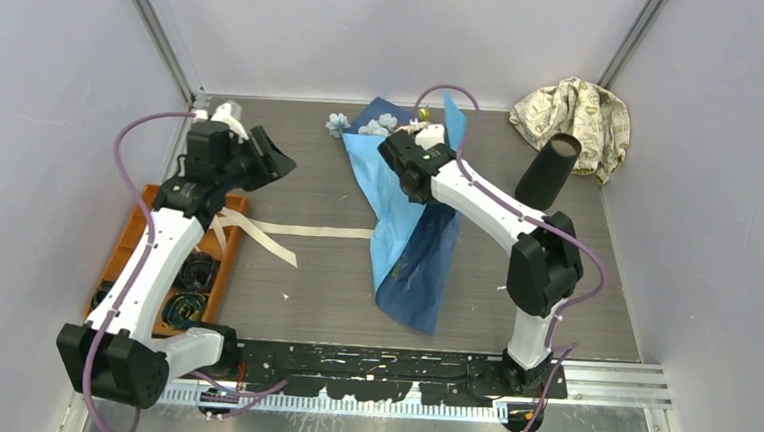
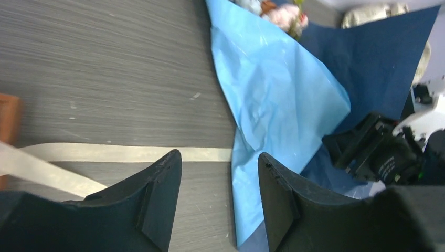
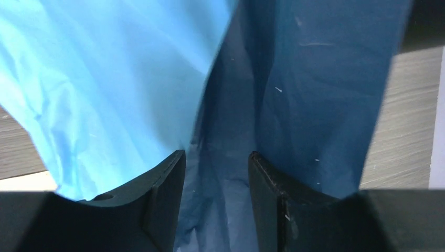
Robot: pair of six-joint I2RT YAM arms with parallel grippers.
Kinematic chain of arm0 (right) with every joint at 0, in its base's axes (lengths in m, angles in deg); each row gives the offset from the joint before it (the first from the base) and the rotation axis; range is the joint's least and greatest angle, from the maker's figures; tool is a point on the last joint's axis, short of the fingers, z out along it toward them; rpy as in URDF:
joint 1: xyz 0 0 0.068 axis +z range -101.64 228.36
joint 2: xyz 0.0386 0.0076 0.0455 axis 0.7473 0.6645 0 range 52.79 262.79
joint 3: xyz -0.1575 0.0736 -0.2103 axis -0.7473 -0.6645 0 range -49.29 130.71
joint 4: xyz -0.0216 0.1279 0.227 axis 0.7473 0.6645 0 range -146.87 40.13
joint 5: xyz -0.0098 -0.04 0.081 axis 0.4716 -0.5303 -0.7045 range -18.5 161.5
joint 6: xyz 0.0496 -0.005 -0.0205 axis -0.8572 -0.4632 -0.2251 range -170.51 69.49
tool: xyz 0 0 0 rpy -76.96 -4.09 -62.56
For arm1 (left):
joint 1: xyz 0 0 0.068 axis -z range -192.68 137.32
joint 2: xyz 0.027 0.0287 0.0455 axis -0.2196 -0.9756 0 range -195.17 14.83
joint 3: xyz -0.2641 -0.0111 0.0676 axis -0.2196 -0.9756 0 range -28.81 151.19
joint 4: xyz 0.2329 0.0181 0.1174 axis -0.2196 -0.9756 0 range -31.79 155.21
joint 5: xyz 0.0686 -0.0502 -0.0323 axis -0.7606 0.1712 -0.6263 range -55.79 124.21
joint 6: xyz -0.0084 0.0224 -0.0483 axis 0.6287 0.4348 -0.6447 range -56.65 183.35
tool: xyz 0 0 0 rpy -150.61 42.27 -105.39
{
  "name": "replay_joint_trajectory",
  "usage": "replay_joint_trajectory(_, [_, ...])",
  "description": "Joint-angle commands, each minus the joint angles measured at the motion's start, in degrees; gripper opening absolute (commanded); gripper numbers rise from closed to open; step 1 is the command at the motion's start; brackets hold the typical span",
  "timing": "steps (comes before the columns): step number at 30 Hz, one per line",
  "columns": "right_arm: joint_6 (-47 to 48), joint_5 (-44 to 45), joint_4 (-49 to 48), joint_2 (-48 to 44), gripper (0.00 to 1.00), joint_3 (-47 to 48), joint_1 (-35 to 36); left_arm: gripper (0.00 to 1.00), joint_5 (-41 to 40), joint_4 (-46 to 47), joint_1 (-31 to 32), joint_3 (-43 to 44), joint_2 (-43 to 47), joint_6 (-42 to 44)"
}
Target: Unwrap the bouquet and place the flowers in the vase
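Note:
The bouquet (image 1: pixel 410 223) lies in the middle of the table, its blue paper (image 2: pixel 273 89) loosened, with a light face and a dark face showing. Pale blue and pink flowers (image 1: pixel 375 125) stick out at its far end, and pink blooms (image 2: pixel 286 16) show in the left wrist view. The black vase (image 1: pixel 549 171) stands upright to the right. My right gripper (image 1: pixel 394 155) hovers over the paper's upper part, open, with a fold of paper (image 3: pixel 105 79) below its jaws (image 3: pixel 216 157). My left gripper (image 1: pixel 279 160) is open and empty, left of the bouquet (image 2: pixel 219 157).
A cream ribbon (image 1: pixel 297 231) lies loose on the table between the bouquet and an orange tray (image 1: pixel 128 246) at the left edge. A beige patterned cloth (image 1: pixel 577 113) is bunched in the back right corner, behind the vase. Walls close in on three sides.

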Motion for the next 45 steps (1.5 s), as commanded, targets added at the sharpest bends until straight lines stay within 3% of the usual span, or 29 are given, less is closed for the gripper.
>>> replay_joint_trajectory(1, [-2.2, -3.5, -4.7, -6.6, 0.53, -7.1, -4.0, 0.56, -3.1, 4.8, 7.1, 2.7, -2.3, 2.1])
replay_joint_trajectory(6, [-2.2, -13.1, -10.3, -9.1, 0.54, -13.8, -9.0, 0.56, -4.9, 4.4, 11.1, 4.3, -5.3, 2.9])
replay_joint_trajectory(12, [-0.9, -17.7, -12.5, -9.1, 0.55, -14.9, -11.6, 0.56, -9.0, 3.0, 16.9, 6.7, -7.3, 4.3])
replay_joint_trajectory(21, [0.6, -33.8, -19.3, -4.0, 0.53, -7.7, -9.3, 0.55, -20.2, -4.1, 22.8, 12.6, -3.1, 4.6])
replay_joint_trajectory(36, [0.9, -41.9, -17.1, 20.5, 0.53, 16.0, 4.6, 0.55, -29.0, -10.5, 22.7, 15.2, 1.0, 4.6])
replay_joint_trajectory(40, [1.4, -40.6, -16.0, 20.7, 0.52, 16.0, 4.7, 0.55, -29.6, -10.7, 22.7, 15.1, 1.4, 4.4])
replay_joint_trajectory(45, [3.5, -34.4, -14.7, 13.1, 0.53, 13.2, 3.8, 0.57, -30.0, -9.5, 22.7, 13.4, 0.9, 4.1])
